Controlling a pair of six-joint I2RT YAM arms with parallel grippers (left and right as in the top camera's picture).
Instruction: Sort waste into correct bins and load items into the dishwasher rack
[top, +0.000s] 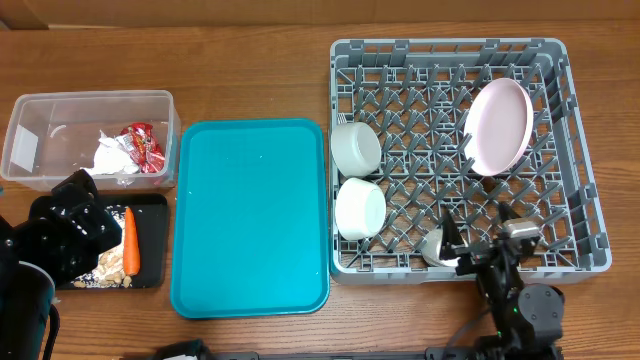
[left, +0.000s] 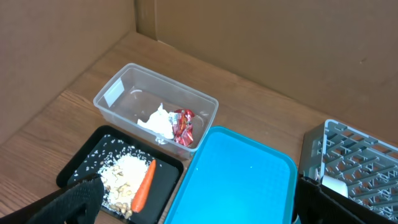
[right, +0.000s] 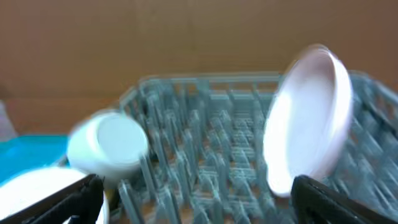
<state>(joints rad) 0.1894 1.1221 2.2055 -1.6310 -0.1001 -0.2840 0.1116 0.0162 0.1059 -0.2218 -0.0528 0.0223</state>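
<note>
Plate (top: 497, 126) stands on edge, leaning among pegs, far right part of dishwasher rack (top: 570, 262). Looks rigid, smooth, probably slippery; best hold is exposed top rim. Left gripper (left: 196, 190), right gripper (right: 198, 183): both jaws spread wide, empty.

Left gripper (top: 80, 208): high on the near left side, jaws spread wide, holding nothing. Right gripper (top: 482, 240): near right side, jaws equally wide, holding nothing. Right gripper held lower than left.
</note>
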